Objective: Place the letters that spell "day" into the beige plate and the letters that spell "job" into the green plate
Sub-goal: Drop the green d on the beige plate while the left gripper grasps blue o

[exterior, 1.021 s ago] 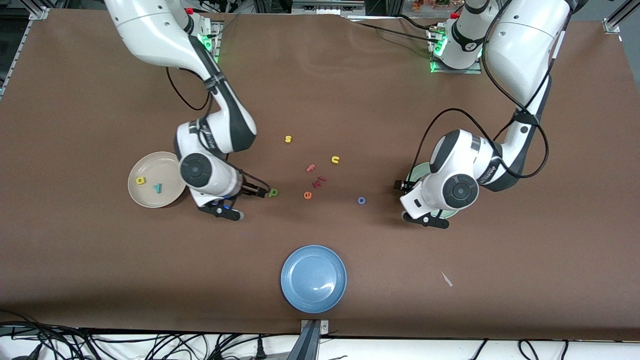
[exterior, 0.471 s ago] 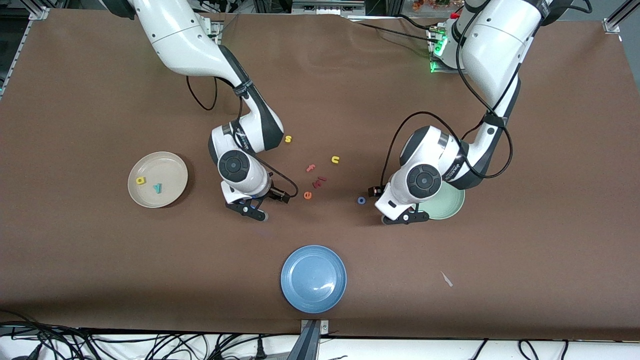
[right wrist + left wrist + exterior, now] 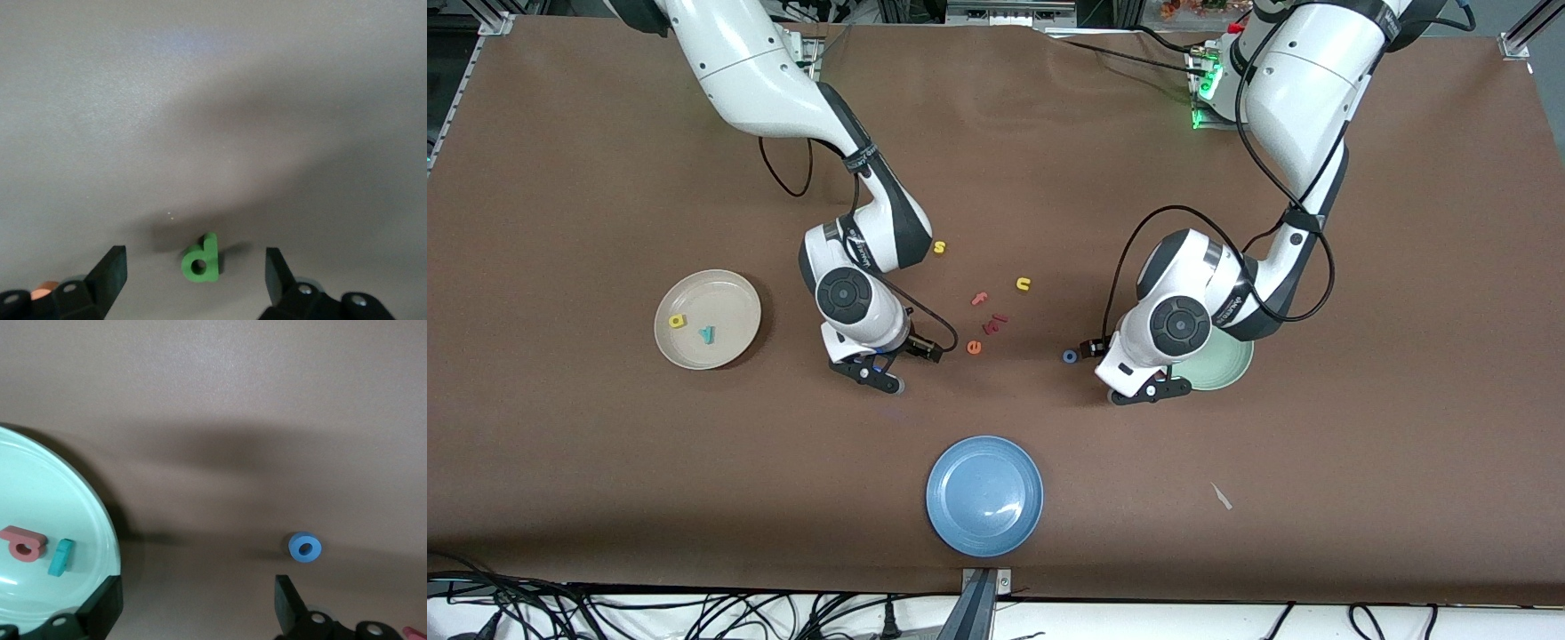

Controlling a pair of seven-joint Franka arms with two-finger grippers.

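My right gripper (image 3: 193,270) is open low over the table, its fingers on either side of the dark green d (image 3: 201,260), not touching it. In the front view the right gripper (image 3: 903,352) hides the d. The beige plate (image 3: 729,293) holds the yellow a (image 3: 678,321) and the teal y (image 3: 707,334). My left gripper (image 3: 197,607) is open with nothing between its fingers, over bare table between the blue o (image 3: 305,547) and the green plate (image 3: 60,493). That plate holds the pink-red b (image 3: 23,543) and the light-blue j (image 3: 61,557). The left gripper (image 3: 1129,369) covers part of the green plate (image 3: 1227,366).
A yellow s (image 3: 939,247), a yellow u (image 3: 1023,284), a pink f (image 3: 980,299), a dark red letter (image 3: 994,322) and an orange e (image 3: 974,348) lie mid-table between the arms. A blue plate (image 3: 984,495) sits near the front edge.
Both arms swung toward the table's middle. The right gripper went from beside the beige plate to over the d. The left gripper came off the green plate toward the o.
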